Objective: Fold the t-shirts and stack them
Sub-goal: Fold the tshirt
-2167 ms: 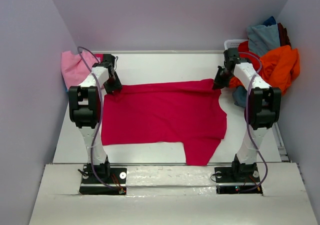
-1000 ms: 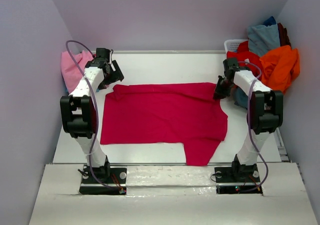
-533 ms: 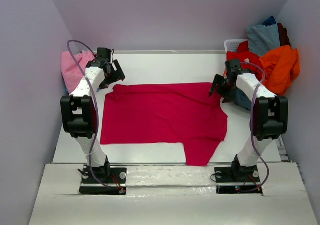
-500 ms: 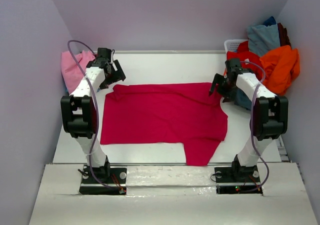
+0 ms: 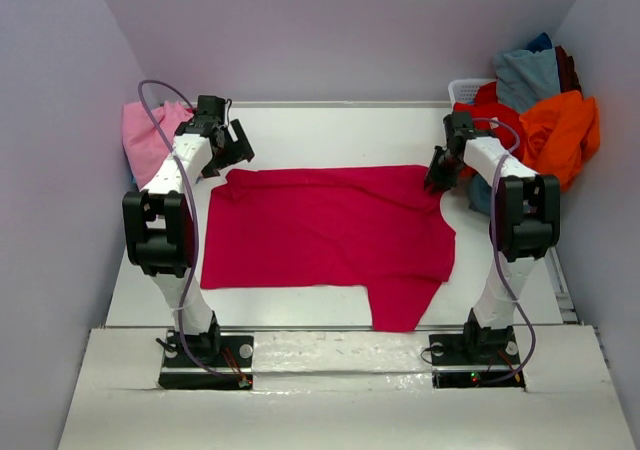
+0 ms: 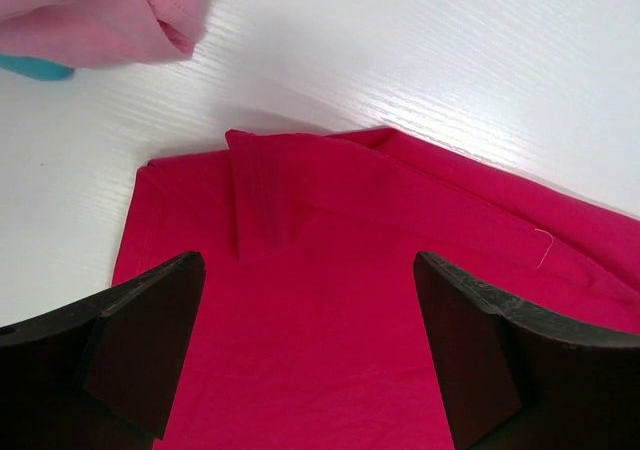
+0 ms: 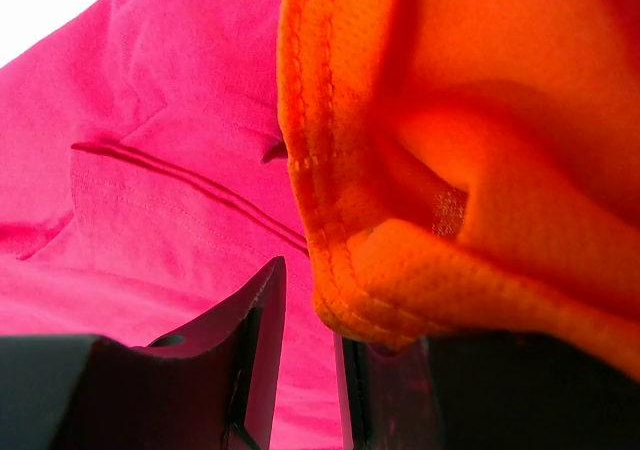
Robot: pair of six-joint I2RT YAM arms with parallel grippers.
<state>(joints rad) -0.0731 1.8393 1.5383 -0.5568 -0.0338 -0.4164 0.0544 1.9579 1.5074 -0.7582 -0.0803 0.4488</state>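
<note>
Crimson tee [image 5: 330, 235] lies spread flat in the middle of the table [image 5: 330, 130]. One sleeve sticks out toward the near edge on the right. Its far-left corner has a small flap folded back on itself.

Left gripper [image 6: 310, 350] hangs over that far-left corner. Jaws are spread as wide as they go and there's nothing between the fingers [image 6: 150, 340]. I only see crimson cloth below.

Right gripper [image 7: 300, 370] is at the tee's far-right corner, right against the laundry heap. Jaws are almost together, with a thin slit left. I can't tell from here if they're pinching any cloth. The hem of the orange tee [image 7: 480, 170] droops over one finger in the wrist view.

Pink tee [image 5: 148, 135] is bunched at the far-left table edge, beside the left gripper and apart from the crimson one. A teal sliver [image 6: 35, 67] shows under it.

At far right, the orange tee and a grey-blue tee [image 5: 525, 75] are heaped over a white basket [image 5: 465, 88].
</note>
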